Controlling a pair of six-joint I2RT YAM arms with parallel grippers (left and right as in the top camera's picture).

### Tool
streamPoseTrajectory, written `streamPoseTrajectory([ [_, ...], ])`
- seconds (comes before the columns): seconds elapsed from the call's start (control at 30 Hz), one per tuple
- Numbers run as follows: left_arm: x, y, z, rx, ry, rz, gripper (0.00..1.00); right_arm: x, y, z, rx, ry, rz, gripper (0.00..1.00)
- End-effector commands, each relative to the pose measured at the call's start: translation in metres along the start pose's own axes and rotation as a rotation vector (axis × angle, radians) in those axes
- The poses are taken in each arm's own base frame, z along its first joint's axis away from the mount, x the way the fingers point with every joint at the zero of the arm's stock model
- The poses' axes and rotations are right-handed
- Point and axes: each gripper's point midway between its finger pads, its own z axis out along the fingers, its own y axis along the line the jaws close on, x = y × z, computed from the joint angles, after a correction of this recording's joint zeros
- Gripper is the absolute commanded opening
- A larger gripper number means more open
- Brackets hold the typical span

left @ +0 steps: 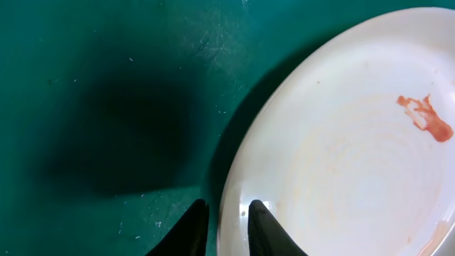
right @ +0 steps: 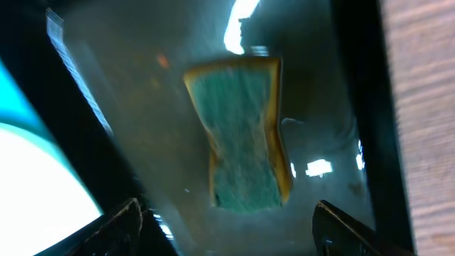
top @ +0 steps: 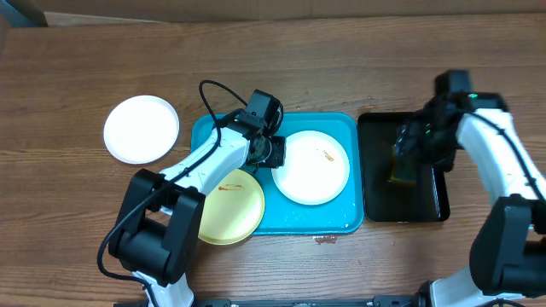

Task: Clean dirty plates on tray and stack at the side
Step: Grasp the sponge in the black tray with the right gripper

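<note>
A white plate (top: 311,166) with a small reddish smear lies on the right half of the turquoise tray (top: 320,217). My left gripper (top: 275,152) is at its left rim. In the left wrist view the two fingers (left: 227,227) straddle the rim of this plate (left: 341,156), shut on it, with the tray (left: 106,71) beneath. A yellow-green plate (top: 230,205) with a smear overlaps the tray's front left corner. A clean-looking white plate (top: 141,128) lies on the table to the left. My right gripper (top: 409,149) is open above a sponge.
A narrow black tray (top: 426,205) stands right of the turquoise tray and holds a green and yellow sponge (right: 245,135). My right gripper's fingers (right: 231,227) are spread wide on either side of it. The wooden table (top: 85,51) surrounds everything.
</note>
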Motion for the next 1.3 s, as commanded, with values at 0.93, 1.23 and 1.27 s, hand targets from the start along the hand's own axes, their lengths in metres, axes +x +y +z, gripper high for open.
streamPoseTrajectory([
  [0.93, 0.004, 0.005, 0.013, -0.018, 0.017, 0.021, 0.26, -0.011, 0.006, 0.043, 0.054, -0.171, -0.087, 0.72],
  [1.23, 0.003, 0.005, 0.013, -0.018, 0.014, 0.021, 0.26, -0.030, 0.008, 0.042, 0.065, -0.250, -0.121, 0.77],
  [1.27, 0.003, 0.005, 0.013, -0.018, 0.014, 0.021, 0.26, -0.031, 0.008, 0.043, 0.064, -0.255, -0.122, 0.76],
])
